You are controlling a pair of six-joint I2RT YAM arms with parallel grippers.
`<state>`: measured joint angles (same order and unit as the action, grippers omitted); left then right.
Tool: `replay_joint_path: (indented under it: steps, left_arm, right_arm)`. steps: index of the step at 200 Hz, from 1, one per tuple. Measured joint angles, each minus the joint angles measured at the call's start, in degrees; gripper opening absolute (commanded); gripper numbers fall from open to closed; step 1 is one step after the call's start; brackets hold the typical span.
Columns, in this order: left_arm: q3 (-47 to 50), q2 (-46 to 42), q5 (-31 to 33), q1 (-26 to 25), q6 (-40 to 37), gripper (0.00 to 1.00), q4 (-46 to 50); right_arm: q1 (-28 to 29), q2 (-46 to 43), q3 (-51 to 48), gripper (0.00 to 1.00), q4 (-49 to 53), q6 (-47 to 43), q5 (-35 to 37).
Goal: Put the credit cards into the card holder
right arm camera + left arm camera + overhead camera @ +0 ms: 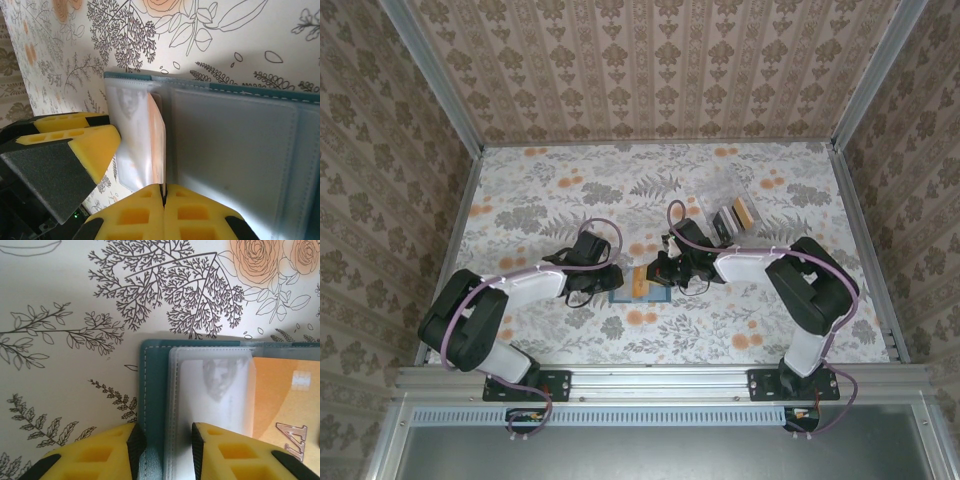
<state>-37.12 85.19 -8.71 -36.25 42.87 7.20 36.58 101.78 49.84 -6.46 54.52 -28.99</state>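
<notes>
Where the top view just has the card holder [622, 297] mid-bench [740, 330] between both arms, the left wrist shows the left pincer [165, 442] narrowly parted astride its teal edge, clamped or not I cannot tell. The right wrist shows the right pincer [163, 195] closed on the tan-yellow card [142, 145] at the pocket.
</notes>
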Motion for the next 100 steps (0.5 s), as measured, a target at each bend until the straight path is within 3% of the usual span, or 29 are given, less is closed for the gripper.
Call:
replay_joint_path:
  steps: [100]
  left_arm:
    - [0.00, 0.37, -0.26, 0.00, 0.00, 0.34, -0.96]
  right_arm:
    - [0.00, 2.71, -0.04, 0.01, -2.69, -0.07, -2.49]
